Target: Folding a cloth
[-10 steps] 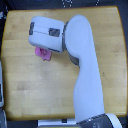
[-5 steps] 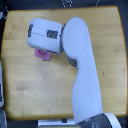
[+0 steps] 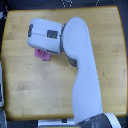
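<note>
My single exterior view looks straight down on the wooden tabletop (image 3: 20,75) from overhead, framing nearly its whole surface, with my arm (image 3: 82,70) crossing its centre

Arm (image 3: 75,55) hides cloth (image 3: 42,54); fingers unseen

Light wooden tabletop (image 3: 20,75), dark surroundings beyond.

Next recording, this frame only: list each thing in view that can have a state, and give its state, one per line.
Thin plain pink-magenta fabric cloth: lying on the table, mostly hidden under the arm; only a small bunched part shows, so how far it is folded cannot be told.
White robot arm: stretched over the table, its end above the cloth.
Claw: not visible from above, hidden by the arm's white housing; open or shut cannot be told.
Wooden tabletop: flat, holding the cloth.
</note>
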Robot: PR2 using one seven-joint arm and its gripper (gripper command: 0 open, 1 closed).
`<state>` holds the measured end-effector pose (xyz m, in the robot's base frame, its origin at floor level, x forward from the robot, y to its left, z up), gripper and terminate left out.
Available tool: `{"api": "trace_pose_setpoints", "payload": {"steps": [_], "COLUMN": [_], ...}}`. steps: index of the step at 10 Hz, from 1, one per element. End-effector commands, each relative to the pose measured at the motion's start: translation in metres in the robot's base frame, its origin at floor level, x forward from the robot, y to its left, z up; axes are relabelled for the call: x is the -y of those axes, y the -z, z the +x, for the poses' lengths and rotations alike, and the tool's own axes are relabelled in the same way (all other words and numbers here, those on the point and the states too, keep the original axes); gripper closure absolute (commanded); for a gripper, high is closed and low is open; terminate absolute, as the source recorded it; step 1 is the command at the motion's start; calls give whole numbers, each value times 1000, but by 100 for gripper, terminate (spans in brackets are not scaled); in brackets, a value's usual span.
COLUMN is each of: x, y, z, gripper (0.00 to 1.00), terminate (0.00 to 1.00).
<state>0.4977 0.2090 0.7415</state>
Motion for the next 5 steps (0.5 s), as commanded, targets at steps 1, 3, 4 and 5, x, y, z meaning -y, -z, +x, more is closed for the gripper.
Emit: {"api": "trace_pose_setpoints", "payload": {"steps": [1,3,4,5], "x": [-6,-8,-9,-10], "y": [7,9,8,8], "z": [13,17,18,19], "gripper": [0,0,0,0], "terminate": [0,0,0,0]}}
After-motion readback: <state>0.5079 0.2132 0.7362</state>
